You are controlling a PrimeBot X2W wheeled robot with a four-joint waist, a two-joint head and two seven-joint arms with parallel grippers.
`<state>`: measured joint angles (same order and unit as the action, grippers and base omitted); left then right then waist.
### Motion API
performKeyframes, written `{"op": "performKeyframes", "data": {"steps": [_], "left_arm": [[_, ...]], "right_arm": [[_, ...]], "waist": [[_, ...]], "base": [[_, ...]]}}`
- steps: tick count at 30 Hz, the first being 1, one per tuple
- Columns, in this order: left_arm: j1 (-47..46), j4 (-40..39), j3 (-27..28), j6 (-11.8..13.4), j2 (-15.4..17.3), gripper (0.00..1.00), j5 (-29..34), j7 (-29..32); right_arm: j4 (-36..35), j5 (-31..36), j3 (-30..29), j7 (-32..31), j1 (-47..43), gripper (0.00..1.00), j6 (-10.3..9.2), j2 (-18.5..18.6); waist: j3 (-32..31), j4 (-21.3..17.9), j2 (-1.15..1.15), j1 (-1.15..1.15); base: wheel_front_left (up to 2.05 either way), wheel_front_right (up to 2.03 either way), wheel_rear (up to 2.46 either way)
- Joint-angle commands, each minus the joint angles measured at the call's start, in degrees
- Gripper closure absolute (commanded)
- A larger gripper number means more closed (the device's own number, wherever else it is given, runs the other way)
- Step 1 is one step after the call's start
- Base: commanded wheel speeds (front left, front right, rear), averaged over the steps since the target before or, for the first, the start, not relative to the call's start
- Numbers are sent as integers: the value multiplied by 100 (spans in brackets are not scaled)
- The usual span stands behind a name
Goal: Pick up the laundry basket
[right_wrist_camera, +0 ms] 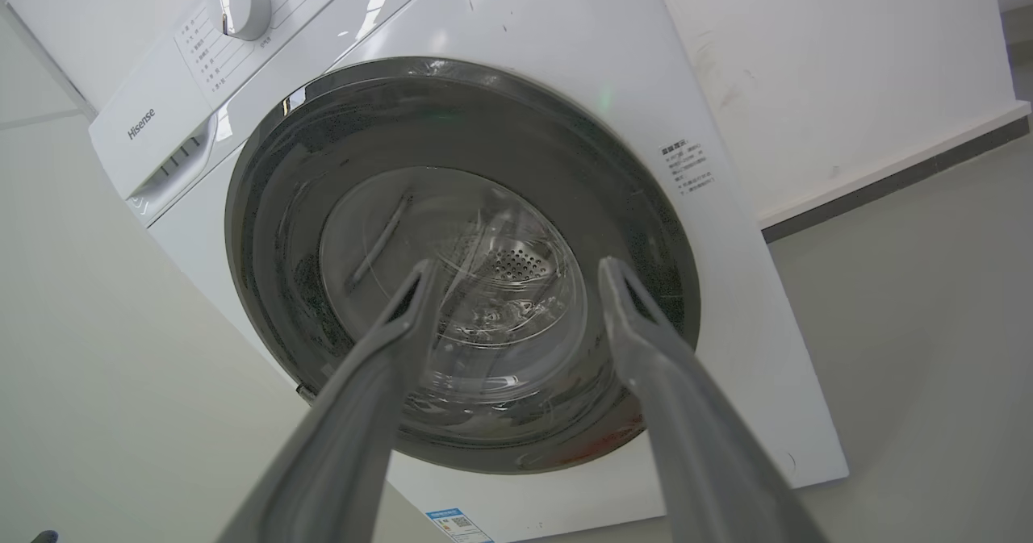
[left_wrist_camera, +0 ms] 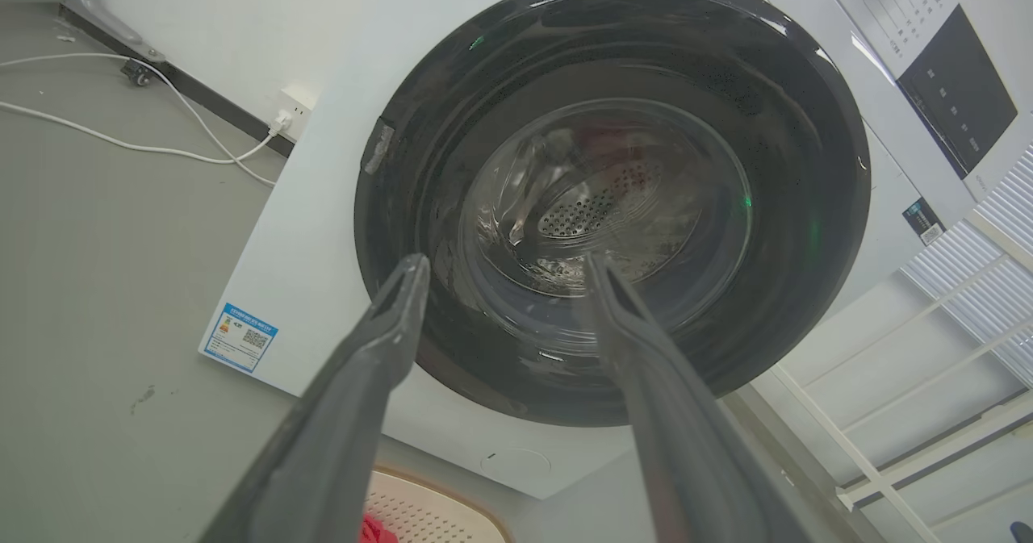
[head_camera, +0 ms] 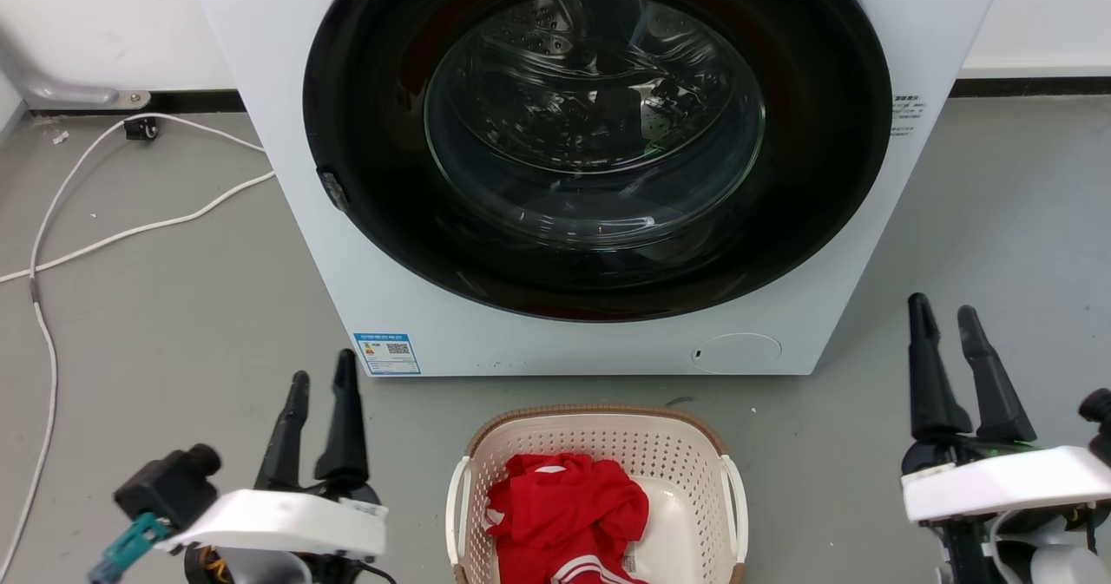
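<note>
- Head view: laundry basket (head_camera: 608, 445) on floor before washing machine (head_camera: 260, 89), betw. left gripper (head_camera: 322, 370) & right gripper (head_camera: 943, 305).
- Both w/ fingers apart, nothing held.
- Left wrist view catches the basket rim; right wrist view, the dial (right_wrist_camera: 242, 2).

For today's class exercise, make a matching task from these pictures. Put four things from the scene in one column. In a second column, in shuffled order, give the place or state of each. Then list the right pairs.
Column one
1. laundry basket
2. red garment
3. white cable
4. left hand

Column two
A. lies inside the basket
B. open and empty, at the lower left of the head view
C. stands on the floor in front of the washing machine
D. trails over the floor to the left of the machine

Pairs: 1-C, 2-A, 3-D, 4-B
</note>
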<state>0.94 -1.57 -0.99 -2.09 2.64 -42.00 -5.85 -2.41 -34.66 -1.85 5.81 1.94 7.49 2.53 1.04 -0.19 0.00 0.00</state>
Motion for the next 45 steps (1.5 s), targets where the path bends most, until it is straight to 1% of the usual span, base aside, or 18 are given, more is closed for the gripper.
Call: {"op": "performKeyframes", "data": {"steps": [1,3,6,10,12,17,25,26,28,32,35,39,41,43,44,45], "left_arm": [[-16,-101,-141,65,21,0,406,-74],[-5,-116,-254,117,21,0,647,-109],[15,-146,-379,129,33,0,887,-156],[33,-182,-517,143,106,0,1155,-208],[49,-188,-613,190,165,0,1341,-236],[42,-155,-843,477,275,0,1717,-315],[-23,-245,-1300,859,501,0,2213,-425],[-18,-216,-1421,931,560,0,2315,-452],[-17,-183,-1531,992,610,0,2413,-478],[-30,-37,-1761,1024,722,0,2606,-529],[-31,-6,-1822,1152,718,0,2713,-568],[0,15,-1858,1250,718,0,2820,-618],[42,21,-1815,1267,686,0,2840,-645],[86,13,-1761,1261,658,0,2879,-665],[114,27,-1734,1237,642,0,2892,-672],[140,47,-1706,1207,624,0,2905,-688]], "right_arm": [[-147,335,67,74,-13,0,0,28],[-159,545,105,108,-45,0,0,29],[-157,655,87,157,-75,0,0,30],[-132,932,136,204,-106,0,0,31],[-123,1131,155,239,-120,0,0,31],[16,1642,135,309,-189,0,0,33],[158,2213,76,427,-196,0,0,35],[187,2336,61,451,-206,0,0,36],[216,2457,65,483,-229,0,0,37],[248,2710,99,537,-256,0,0,38],[247,2909,94,570,-270,0,0,39],[236,3089,74,622,-310,0,0,40],[258,3119,41,643,-323,0,0,41],[336,2937,-14,669,-328,0,0,41],[386,2855,-41,685,-334,0,-1,41],[428,2907,-42,698,-334,0,-1,41]], "waist": [[-1,-4,0,0],[-1,-7,0,0],[-3,-12,0,0],[-5,-22,0,0],[-4,-29,0,0],[-4,-41,0,0],[-6,-49,0,0],[-11,-54,0,0],[-16,-57,0,0],[-22,-65,0,0],[-14,-69,0,0],[-13,-69,0,0],[-13,-70,0,0],[-11,-75,0,0],[-12,-76,0,0],[-12,-75,0,0]], "base": [[0,0,0],[0,0,0],[0,0,0],[0,0,0],[0,0,0],[0,0,0],[0,0,0],[0,0,0],[0,0,0],[0,0,0],[0,0,0],[0,0,0],[0,0,0],[0,0,0],[0,0,0],[0,0,0]]}}
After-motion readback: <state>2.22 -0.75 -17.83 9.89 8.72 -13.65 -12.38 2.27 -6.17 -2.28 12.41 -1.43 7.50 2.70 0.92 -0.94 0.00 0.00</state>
